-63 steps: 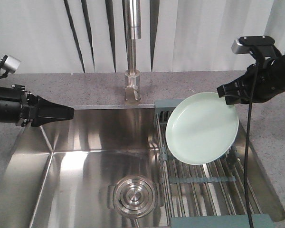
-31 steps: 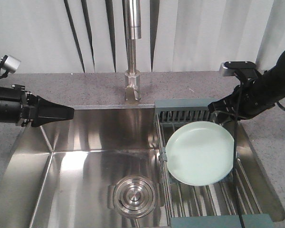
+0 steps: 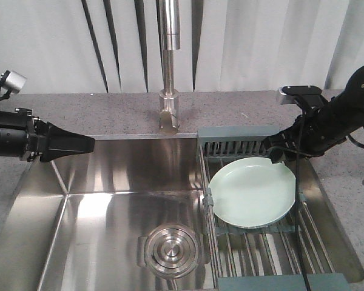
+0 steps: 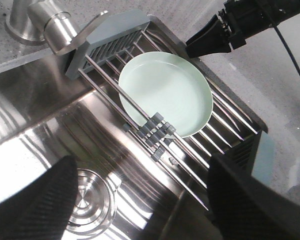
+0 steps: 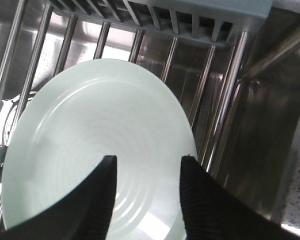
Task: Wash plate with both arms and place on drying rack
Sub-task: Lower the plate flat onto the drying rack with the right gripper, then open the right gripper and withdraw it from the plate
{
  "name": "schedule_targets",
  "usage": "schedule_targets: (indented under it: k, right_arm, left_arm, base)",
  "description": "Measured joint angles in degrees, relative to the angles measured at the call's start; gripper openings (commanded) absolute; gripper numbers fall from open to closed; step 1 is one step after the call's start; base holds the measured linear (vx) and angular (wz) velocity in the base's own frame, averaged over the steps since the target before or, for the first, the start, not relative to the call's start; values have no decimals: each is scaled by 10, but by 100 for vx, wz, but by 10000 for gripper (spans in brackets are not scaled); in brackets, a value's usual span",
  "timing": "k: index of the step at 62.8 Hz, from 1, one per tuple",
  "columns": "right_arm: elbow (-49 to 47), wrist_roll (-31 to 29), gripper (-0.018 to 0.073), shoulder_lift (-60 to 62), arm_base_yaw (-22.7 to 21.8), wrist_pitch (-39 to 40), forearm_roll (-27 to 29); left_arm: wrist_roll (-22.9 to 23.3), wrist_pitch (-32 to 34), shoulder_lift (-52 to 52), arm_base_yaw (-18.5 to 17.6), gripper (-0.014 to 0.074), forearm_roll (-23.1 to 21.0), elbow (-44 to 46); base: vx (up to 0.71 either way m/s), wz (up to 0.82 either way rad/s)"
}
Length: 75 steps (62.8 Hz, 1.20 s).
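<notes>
Steel sink; plate (image 3: 252,193) flat, face-up on drying rack (image 3: 261,242); right fingers (image 5: 110,190) parted; left fingers (image 3: 79,144) parted.

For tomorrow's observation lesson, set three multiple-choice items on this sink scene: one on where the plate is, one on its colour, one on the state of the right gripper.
1. Where is the plate?
A. on the drain
B. on the drying rack
C. on the counter

2. What colour is the plate?
A. pale mint green
B. dark blue
C. red

3. What is the state of the right gripper?
A. shut on the plate
B. open above the plate
C. out of view

Answers:
1 B: the front view shows the plate lying on the steel rods at the right of the sink, away from the round drain.
2 A: all three views show it plain and pale green.
3 B: the right wrist view shows two black fingers spread apart over the plate's face, not pinching its rim.
</notes>
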<state>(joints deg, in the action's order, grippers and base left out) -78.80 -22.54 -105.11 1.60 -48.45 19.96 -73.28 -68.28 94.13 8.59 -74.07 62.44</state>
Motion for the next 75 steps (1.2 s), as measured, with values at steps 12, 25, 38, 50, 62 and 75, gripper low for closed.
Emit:
schedule_targets:
  k: [12,25,38,50,62,75]
  right_arm:
    - [3,8,329,35,0,0,-37]
    - [88,40,329,127,0,79,-71]
    - [211,68,329,248,0,154,-73]
    - [323,71,329,369,0,214,-66]
    - [420,71,329,494,0,267,-66]
    - [485,71,329,627,0,267,-65]
  left_arm:
    - [0,0,0,0,517,0,0]
    - [0,0,0,0,517,0,0]
    - [0,0,0,0,517,0,0]
    - [0,0,0,0,517,0,0]
    - [0,0,0,0,517,0,0]
    - [0,0,0,0,517,0,0]
  base:
    - [0,0]
    - [0,0]
    - [0,0]
    - [0,0]
    - [0,0]
    - [0,0]
